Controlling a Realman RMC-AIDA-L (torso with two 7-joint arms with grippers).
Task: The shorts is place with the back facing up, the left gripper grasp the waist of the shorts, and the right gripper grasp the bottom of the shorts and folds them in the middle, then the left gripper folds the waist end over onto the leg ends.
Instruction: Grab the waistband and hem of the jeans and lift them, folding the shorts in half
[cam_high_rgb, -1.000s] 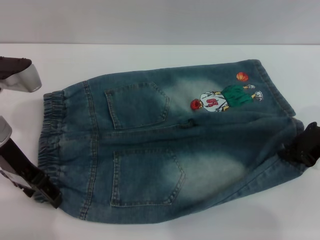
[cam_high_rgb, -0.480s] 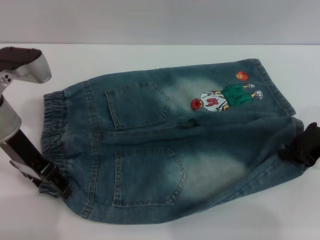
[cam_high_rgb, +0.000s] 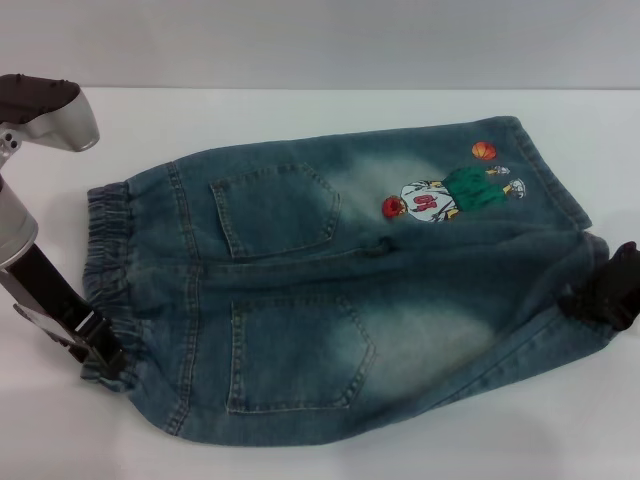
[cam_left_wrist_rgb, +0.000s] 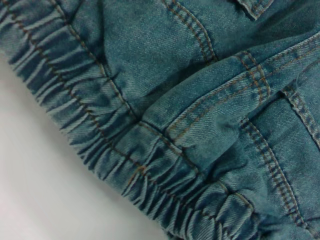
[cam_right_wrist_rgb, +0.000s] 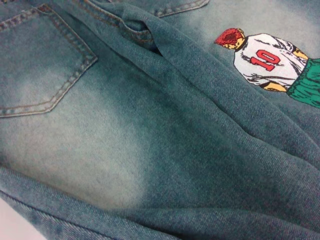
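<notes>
The shorts (cam_high_rgb: 330, 290) lie back side up on the white table, with both patch pockets and the cartoon print (cam_high_rgb: 440, 198) showing. The gathered waist (cam_high_rgb: 105, 260) is on the left and the bottom of the shorts (cam_high_rgb: 560, 190) on the right. My left gripper (cam_high_rgb: 103, 360) sits at the near corner of the waistband (cam_left_wrist_rgb: 95, 130), touching the cloth. On the right, my right gripper (cam_high_rgb: 603, 297) is shut on the near leg's hem, and the denim there is bunched and drawn up toward it. The right wrist view is filled by wrinkled denim (cam_right_wrist_rgb: 150, 130) and the print (cam_right_wrist_rgb: 265, 60).
The white table (cam_high_rgb: 300, 115) runs around the shorts, with a grey wall behind it. A silver and brown part of my left arm (cam_high_rgb: 45, 110) hangs over the far left of the table.
My left arm shifted a little at the left edge. Its gripper moved up along the table at the near waistband corner. The right gripper and the shorts have barely shifted.
</notes>
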